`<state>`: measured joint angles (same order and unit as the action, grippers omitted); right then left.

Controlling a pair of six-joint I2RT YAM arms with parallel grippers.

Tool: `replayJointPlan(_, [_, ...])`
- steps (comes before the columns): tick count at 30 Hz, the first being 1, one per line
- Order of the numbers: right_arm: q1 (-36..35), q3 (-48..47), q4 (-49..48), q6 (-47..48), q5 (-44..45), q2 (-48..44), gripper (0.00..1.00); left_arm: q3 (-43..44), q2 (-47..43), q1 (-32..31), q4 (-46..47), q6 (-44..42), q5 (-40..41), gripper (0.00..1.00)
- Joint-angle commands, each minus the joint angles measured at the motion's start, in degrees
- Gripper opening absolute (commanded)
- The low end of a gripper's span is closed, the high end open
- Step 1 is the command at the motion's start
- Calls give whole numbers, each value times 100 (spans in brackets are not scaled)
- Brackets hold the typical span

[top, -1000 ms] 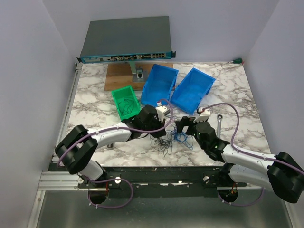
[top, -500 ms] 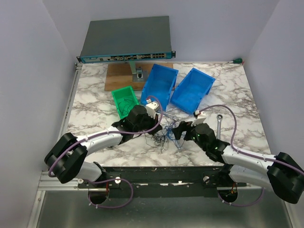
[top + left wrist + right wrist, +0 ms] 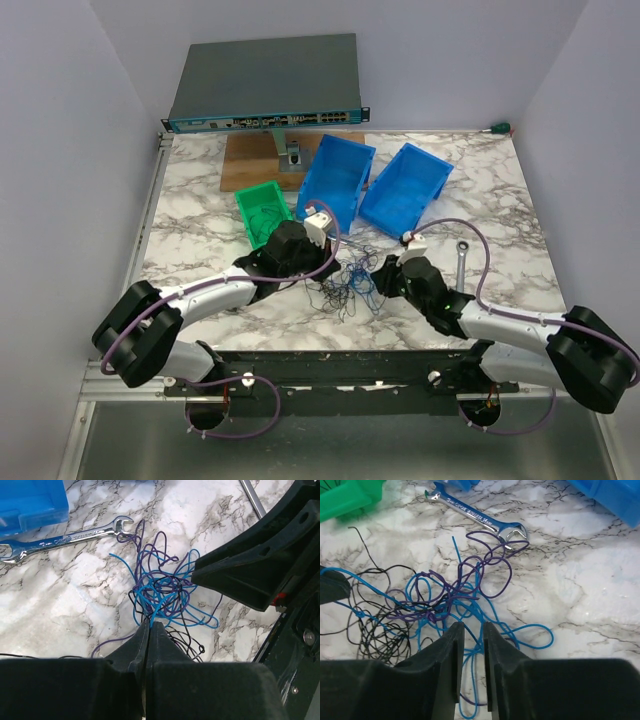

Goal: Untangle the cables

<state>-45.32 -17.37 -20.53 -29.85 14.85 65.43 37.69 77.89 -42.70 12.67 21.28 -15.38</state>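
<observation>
Cables (image 3: pixel 160 592): near-centre tangle. Left gripper (image 3: pixel 150 622) pinches a blue strand; right gripper (image 3: pixel 473 630), jaws narrowly parted astride another. Best: clamp one strand, draw rightward slowly.

White arms (image 3: pixel 215 290), black joints, purple cables (image 3: pixel 232 437) alongside; left pincer (image 3: pixel 150 626) and right pincer (image 3: pixel 470 630) matte black.

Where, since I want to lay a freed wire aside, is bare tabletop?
Bare marble lies left of the green bin, and at the right past the wrench and right-hand blue bin. It is crowded at centre front around the cables.
</observation>
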Motion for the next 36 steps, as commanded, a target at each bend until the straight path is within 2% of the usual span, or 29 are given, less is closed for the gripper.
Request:
replayJointPlan(1, [-23,-256,277,-14,356,-9,20,-76,-218,106,100,88,223,0])
replayJointPlan(3, [-21,-229,418,-156,776,-159,8,-149,-283,185,153,168,257,0])
replayJointPlan(6, [-23,-83,496,-371,1339,-548,1,-347,-441,398,292,341,349,0])
replayJointPlan(13, [-21,234,573,-535,2032,-1531,1,-586,-850,705,-92,723,1484,0])
replayJointPlan(20, [-23,465,557,-492,2184,-2212,1,-649,-899,732,50,657,1295,0])
replayJointPlan(22, [-21,552,277,-245,1678,-2232,7,-595,-814,724,102,572,1065,0])
replayJointPlan(26, [-21,521,-239,348,335,-1902,50,-534,-679,720,160,553,791,0])
replayJointPlan(27, [-25,476,-286,390,155,-1763,57,-535,-675,722,193,544,734,0])
replayJointPlan(32, [-22,377,-724,586,-845,-1231,74,-560,-671,720,271,527,584,0])
replayJointPlan(36, [-21,229,-1063,666,-1738,-682,76,-565,-640,716,328,549,459,0])
